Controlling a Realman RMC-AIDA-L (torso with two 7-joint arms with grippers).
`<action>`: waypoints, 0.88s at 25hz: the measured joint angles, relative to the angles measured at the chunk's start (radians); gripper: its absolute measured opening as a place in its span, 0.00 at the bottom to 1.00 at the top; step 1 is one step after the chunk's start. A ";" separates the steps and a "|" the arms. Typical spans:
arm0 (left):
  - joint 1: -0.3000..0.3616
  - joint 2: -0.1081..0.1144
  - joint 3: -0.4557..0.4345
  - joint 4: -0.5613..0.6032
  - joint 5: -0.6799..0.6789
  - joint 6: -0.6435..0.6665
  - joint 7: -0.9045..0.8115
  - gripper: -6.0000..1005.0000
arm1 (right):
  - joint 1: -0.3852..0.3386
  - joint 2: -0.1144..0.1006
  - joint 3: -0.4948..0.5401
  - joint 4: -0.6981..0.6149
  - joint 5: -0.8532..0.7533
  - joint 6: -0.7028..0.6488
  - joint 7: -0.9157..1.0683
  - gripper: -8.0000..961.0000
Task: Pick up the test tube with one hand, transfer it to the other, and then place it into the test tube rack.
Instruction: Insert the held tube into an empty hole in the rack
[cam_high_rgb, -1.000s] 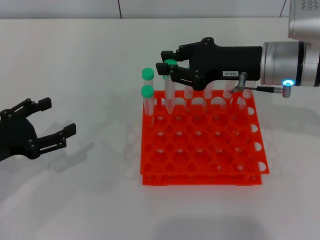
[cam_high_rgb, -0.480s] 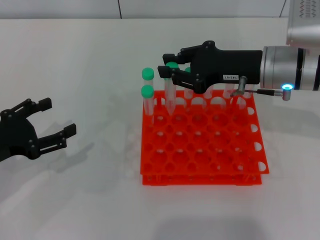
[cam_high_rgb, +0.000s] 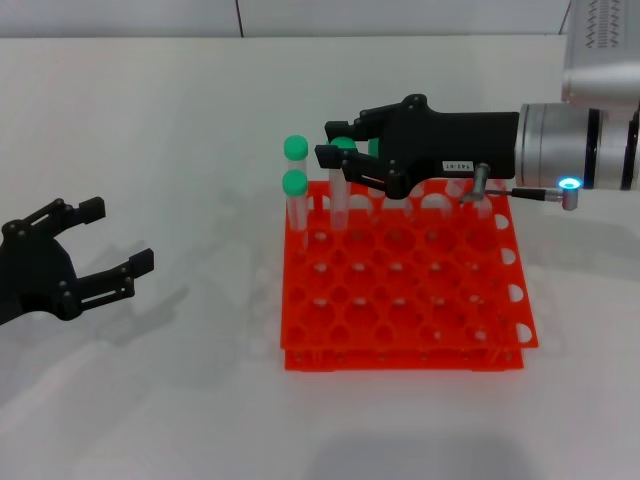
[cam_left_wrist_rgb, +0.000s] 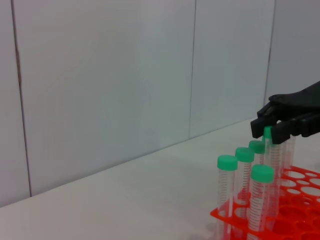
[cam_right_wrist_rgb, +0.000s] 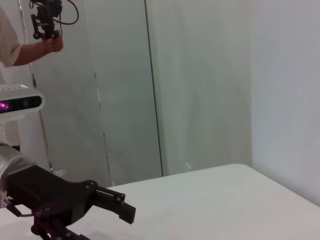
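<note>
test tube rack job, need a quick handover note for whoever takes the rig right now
Right hand: over the rack's far row, fingers around the green cap of the test tube; the tube stands upright with its lower end in a far-row hole of the orange test tube rack. The fingers most likely still clamp it.
Left hand: open, empty, parked low over the table left of the rack.
Other capped tubes stand along the rack's far rows.
Done: pickup and transfer, going by the empty left hand.
Left: release the tube, lift the right hand clear.
</note>
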 joint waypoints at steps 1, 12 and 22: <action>0.000 0.000 0.000 0.000 0.000 0.000 0.000 0.89 | 0.000 0.000 -0.005 0.000 0.003 0.003 0.000 0.27; 0.000 -0.001 0.003 0.000 0.000 0.000 0.000 0.89 | -0.002 0.000 -0.025 0.002 0.007 0.016 0.000 0.27; 0.002 -0.002 0.003 0.000 0.000 0.000 0.000 0.89 | 0.003 0.000 -0.026 0.013 0.007 0.016 0.000 0.27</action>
